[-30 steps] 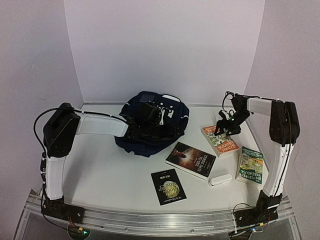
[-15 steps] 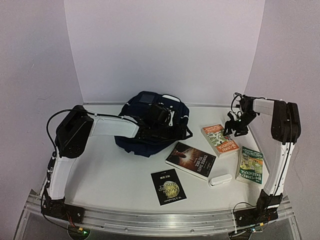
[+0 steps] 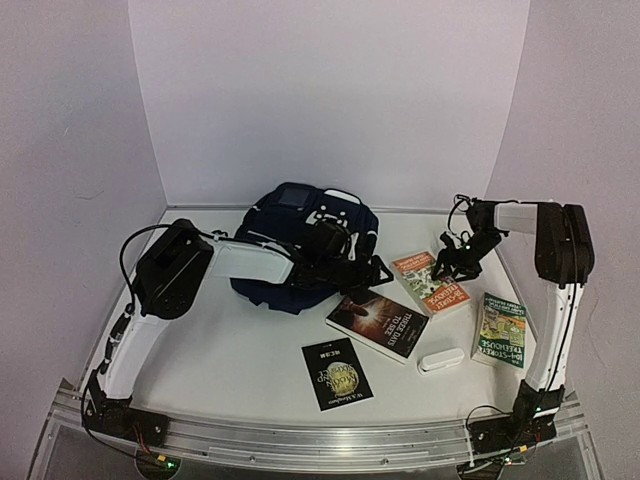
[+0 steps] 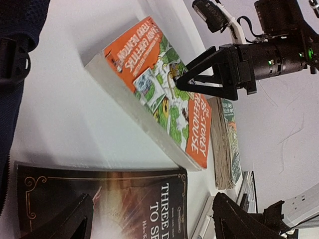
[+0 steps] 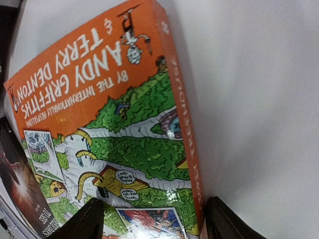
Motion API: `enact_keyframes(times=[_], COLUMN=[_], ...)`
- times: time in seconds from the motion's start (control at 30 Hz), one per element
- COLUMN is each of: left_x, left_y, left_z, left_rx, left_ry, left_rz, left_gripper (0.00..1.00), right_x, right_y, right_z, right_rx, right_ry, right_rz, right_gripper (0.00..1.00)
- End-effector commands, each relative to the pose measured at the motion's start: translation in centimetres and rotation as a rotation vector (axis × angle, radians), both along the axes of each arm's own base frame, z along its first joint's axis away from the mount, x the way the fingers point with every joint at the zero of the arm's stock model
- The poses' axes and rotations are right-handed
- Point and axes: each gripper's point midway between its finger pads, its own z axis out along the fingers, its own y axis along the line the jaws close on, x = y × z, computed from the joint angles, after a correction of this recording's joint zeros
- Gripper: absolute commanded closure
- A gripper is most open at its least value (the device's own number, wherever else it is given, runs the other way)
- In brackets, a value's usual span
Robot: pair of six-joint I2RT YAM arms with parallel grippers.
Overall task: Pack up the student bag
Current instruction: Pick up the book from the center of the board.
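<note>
I saw the backpack [image 3: 290, 215] back-centre on the table [image 3: 230, 350], lengthwise toward the wall [image 3: 330, 100], label end farthest. Only the wrist views showed the wide jaws plainly: left gripper [image 4: 153, 199] over dark book [image 4: 99, 199], right gripper [image 5: 154, 201] over orange book [image 5: 114, 124].

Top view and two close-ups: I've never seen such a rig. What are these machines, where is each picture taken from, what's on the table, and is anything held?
These are two robot arms bolted at the table's near edge, each ending in a two-finger gripper. The wide picture comes from a fixed camera above and behind them. Each close-up comes from a camera on one wrist. On the white table lie a navy student bag, an orange book, a dark book, a green book, a small black booklet and a white case. The left gripper hovers beside the bag, above the dark book. The right gripper hangs over the orange book. Both are open and hold nothing.
</note>
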Motion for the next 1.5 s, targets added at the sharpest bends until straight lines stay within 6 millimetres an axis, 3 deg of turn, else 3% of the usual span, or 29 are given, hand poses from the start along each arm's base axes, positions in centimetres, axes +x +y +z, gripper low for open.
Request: enact_keyframes(times=[0.0, 0.17, 0.4, 0.53, 0.73, 1.03, 1.3, 1.47], left_x=[0.2, 0.7, 1.0, 0.6, -0.5, -0.8, 0.7, 1.5], left_y=[-2.6, -3.9, -5.0, -4.3, -2.8, -3.2, -5.3, -5.4], left_z=[2.5, 1.1, -0.8, -0.5, 1.7, 0.0, -1.0, -2.0], left_rx=[-0.112, -0.135, -0.170, -0.161, -0.134, -0.161, -0.204, -0.228], left_ry=[-0.006, 0.037, 0.114, 0.103, 0.066, 0.194, 0.189, 0.220], left_rz=[-0.037, -0.046, -0.037, -0.001, 0.074, 0.120, 0.084, 0.090], left_gripper=[0.19, 0.26, 0.35, 0.35, 0.29, 0.27, 0.32, 0.34], right_x=[-1.6, -1.6, -1.7, -1.7, -1.6, -1.3, -1.7, -2.1], right_y=[4.2, 5.7, 6.3, 6.0, 5.3, 5.3, 5.9, 6.9], right_z=[1.3, 1.3, 1.0, 0.6, -0.2, -0.2, 0.5, 1.5], right_rx=[0.089, 0.094, 0.086, 0.069, 0.022, 0.016, 0.059, 0.123], right_ry=[0.040, 0.033, 0.029, 0.026, 0.022, 0.012, 0.007, 0.002], right_rz=[0.024, 0.028, 0.036, 0.043, 0.051, 0.057, 0.077, 0.099], right_gripper=[0.31, 0.32, 0.33, 0.33, 0.33, 0.33, 0.36, 0.40])
